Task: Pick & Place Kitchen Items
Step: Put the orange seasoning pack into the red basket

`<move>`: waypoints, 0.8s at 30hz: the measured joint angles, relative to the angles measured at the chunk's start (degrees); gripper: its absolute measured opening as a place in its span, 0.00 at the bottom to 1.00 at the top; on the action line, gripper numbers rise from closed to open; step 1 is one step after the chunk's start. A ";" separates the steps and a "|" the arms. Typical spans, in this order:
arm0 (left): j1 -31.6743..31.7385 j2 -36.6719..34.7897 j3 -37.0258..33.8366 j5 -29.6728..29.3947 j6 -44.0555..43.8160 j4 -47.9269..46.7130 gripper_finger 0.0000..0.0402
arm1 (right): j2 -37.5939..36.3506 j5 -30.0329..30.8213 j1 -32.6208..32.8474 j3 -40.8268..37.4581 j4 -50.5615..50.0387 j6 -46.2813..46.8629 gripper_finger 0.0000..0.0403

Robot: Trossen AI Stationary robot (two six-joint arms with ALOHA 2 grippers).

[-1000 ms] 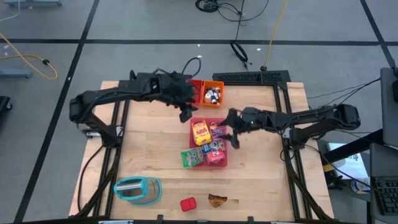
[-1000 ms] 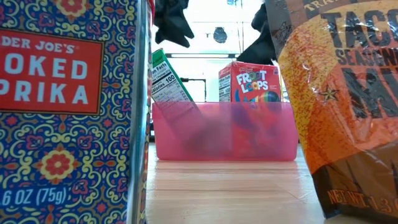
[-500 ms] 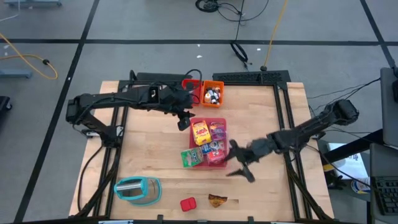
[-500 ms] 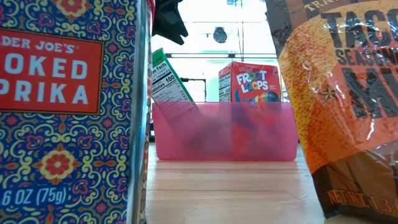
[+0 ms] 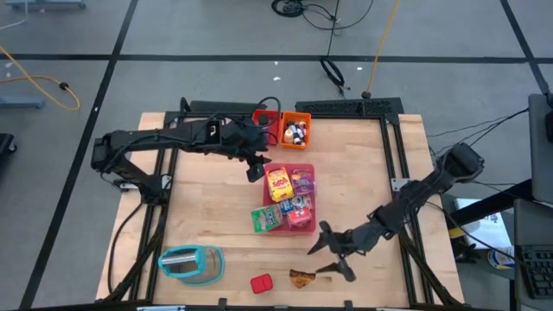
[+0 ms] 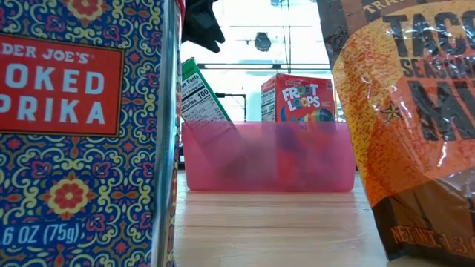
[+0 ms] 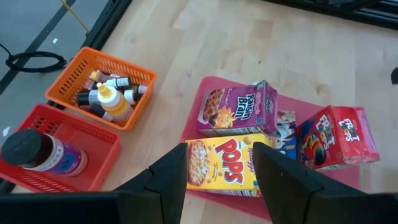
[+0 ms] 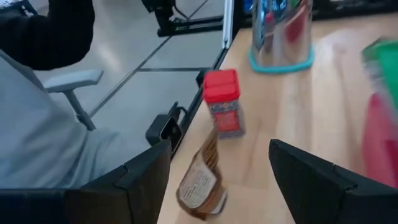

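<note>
A flat pink tray (image 5: 308, 173) holds a yellow Pops box (image 7: 227, 169), a purple Raisin Bran box (image 7: 239, 109), a red Froot Loops box (image 7: 339, 137) and a green box (image 5: 267, 218). My left gripper (image 7: 217, 180) hangs open above the tray's far-left part (image 5: 257, 164). My right gripper (image 5: 332, 259) is open near the table's near edge, just right of a brown seasoning packet (image 5: 301, 278). The packet (image 8: 200, 180) stands on the table, with a red-lidded paprika tin (image 8: 222, 102) beyond it.
An orange bin (image 7: 71, 78) with small bottles and a red bin (image 7: 93, 155) with a dark-lidded jar sit at the far edge. A shiny teal-based holder (image 5: 190, 263) stands near-left. In the low view the tin (image 6: 74, 126) and packet (image 6: 408, 126) frame the tray (image 6: 267, 156). A person sits beyond the near edge (image 8: 43, 149).
My right gripper has swung from above the tray's right side toward the table's near edge, ending beside the brown packet, still open. It has left the low view. My left arm has shifted a little over the tray's far-left part. The items have stayed put.
</note>
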 joint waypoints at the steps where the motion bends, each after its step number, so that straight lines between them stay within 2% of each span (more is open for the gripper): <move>1: 0.00 0.00 0.00 0.00 0.00 -0.02 0.45 | 0.99 -0.02 0.35 0.00 0.60 0.53 0.65; 8: 0.02 0.00 0.02 0.01 -0.23 -0.11 0.45 | 5.31 0.01 2.74 0.00 7.07 2.44 0.65; 15: -0.06 0.00 0.04 0.04 -1.25 -0.67 0.45 | 7.93 4.53 5.01 0.02 8.39 3.46 0.65; 24: -0.65 0.00 0.04 0.07 -1.68 -1.28 0.45 | 14.43 6.00 4.52 2.44 10.77 4.22 0.65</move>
